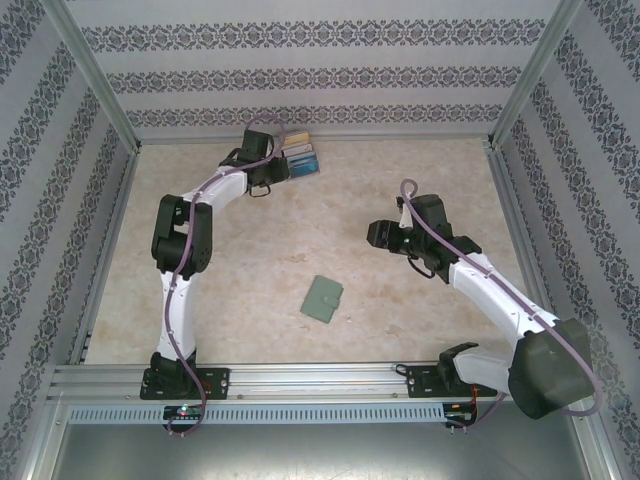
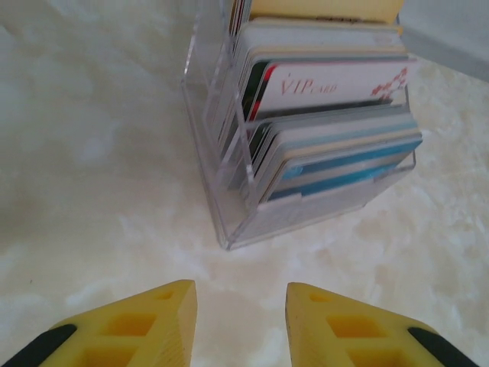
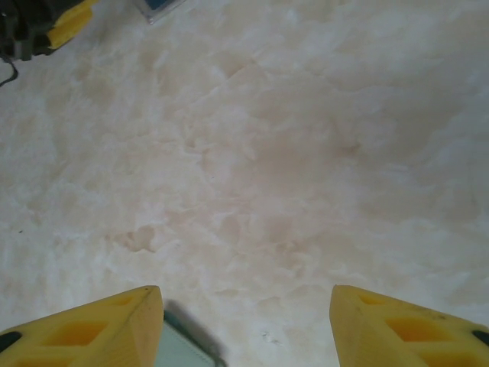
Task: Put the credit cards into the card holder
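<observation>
While the credit cards (image 2: 336,153) are standing in the clear slotted rack (image 2: 218,218): we are judging the first step to be in hand, the fetching of a card, since none is lying by the wallet yet.
Left gripper (image 2: 241,294): its yellow fingers are standing parted with bare marbled table (image 1: 250,260) between them. They are grasping nothing and hovering just short of the rack's near corner.
Right gripper (image 3: 244,298): its fingers are partly open and holding nothing, hanging over the table near the wallet.
Card holder (image 1: 323,299): the sage-green wallet is lying flat and closed between the two arms, toward the near edge and well apart from the rack.
Next move: we are expecting the left gripper to need to go forward over the front tier and pinch the top edge of a single card. The cards are packed tightly, so a neighbour may be dragged out too. The wallet will be needing opening as well.
Top camera: it is giving us the layout, with the rack at the far edge, the wallet and both arms.
Left wrist camera: it is resolving what the top camera is blurring, a white VIP card (image 2: 336,82) and blue-striped cards in front.
Right wrist camera: a pale green corner (image 3: 187,344) is peeking in beside one finger. It is probably the wallet, though we cannot tell.
</observation>
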You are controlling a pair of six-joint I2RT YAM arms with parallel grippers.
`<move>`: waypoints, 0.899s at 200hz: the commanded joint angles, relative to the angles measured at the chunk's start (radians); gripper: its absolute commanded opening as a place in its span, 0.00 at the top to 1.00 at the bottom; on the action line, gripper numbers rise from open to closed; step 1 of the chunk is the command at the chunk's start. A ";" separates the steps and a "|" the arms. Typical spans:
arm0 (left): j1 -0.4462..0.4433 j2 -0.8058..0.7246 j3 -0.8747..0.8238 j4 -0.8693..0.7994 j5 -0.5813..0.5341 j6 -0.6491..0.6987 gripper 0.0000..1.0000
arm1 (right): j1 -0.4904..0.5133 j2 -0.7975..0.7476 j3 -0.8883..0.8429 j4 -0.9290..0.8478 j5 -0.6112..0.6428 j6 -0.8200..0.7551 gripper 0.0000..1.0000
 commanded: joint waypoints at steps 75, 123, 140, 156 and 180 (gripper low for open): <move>-0.029 0.242 0.319 -0.135 -0.172 -0.007 0.65 | -0.015 -0.036 -0.149 0.086 0.036 -0.047 0.40; -0.028 0.249 0.342 -0.167 -0.209 0.058 0.68 | -0.002 -0.061 -0.217 0.219 -0.068 -0.025 0.42; -0.026 0.270 0.389 -0.207 -0.219 0.075 0.83 | 0.002 -0.056 -0.206 0.206 -0.069 -0.027 0.42; -0.026 0.288 0.431 -0.239 -0.227 0.081 0.81 | 0.004 -0.057 -0.197 0.215 -0.084 -0.013 0.42; -0.026 0.298 0.443 -0.229 -0.211 0.081 0.70 | 0.015 -0.069 -0.144 0.193 -0.129 -0.046 0.42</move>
